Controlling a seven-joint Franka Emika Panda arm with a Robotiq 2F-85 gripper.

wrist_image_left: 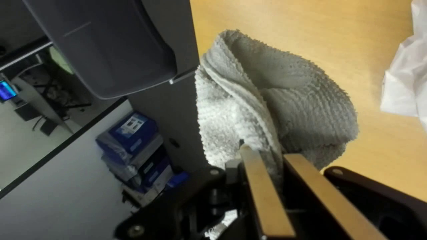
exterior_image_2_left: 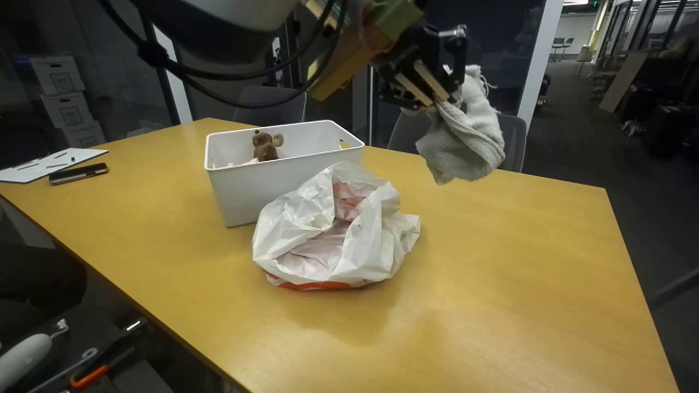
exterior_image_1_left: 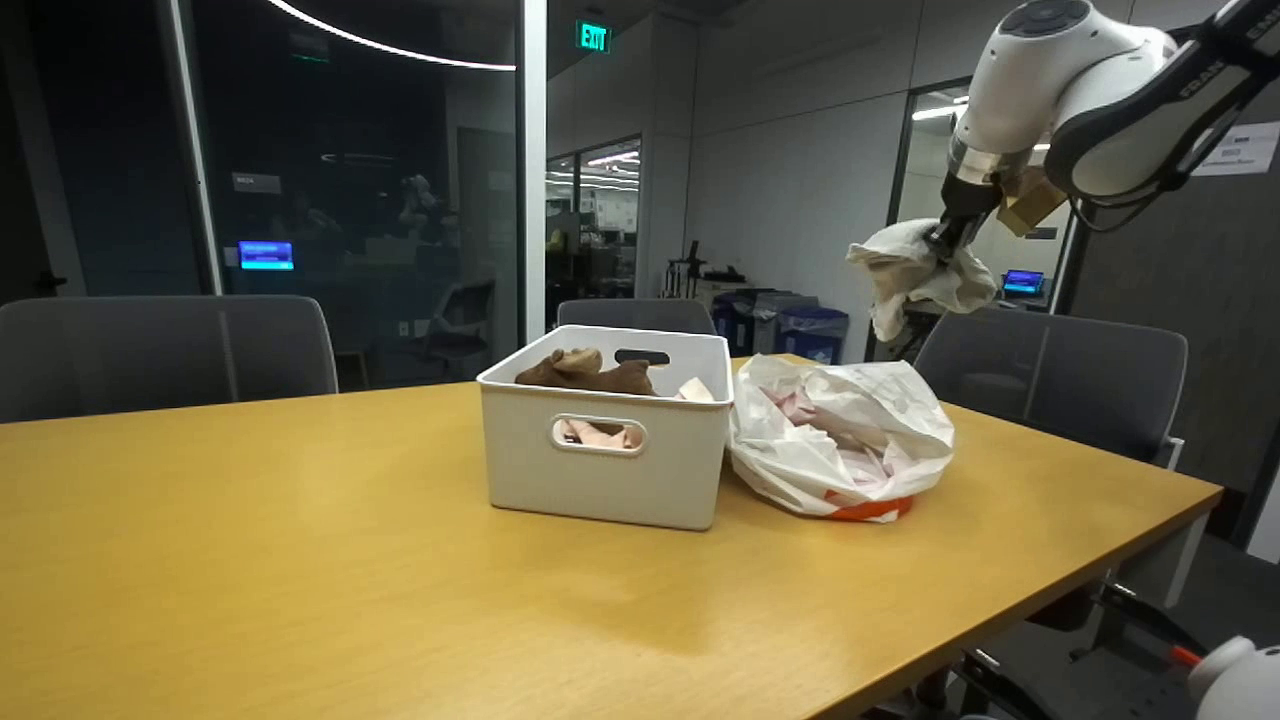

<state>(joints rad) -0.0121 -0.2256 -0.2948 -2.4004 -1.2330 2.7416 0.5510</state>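
Where the claw (wrist_image_left: pixel 269 152) pinches, cloth (wrist_image_left: pixel 277 100) hangs, apparently by one fold.

Bin (exterior_image_1_left: pixel 602 488): on tbl (exterior_image_1_left: pixel 300 560), L of bag (exterior_image_1_left: pixel 897 405) in an ext. view
Bag: on tbl, beside bin
Toy (exterior_image_2_left: pixel 266 150): in bin
Cloth (wrist_image_left: pixel 308 103): in gripper (wrist_image_left: pixel 270 154), above tbl lvl

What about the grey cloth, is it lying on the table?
No, in an exterior view the grey cloth hangs in the air, pinched in the gripper, higher than the table.
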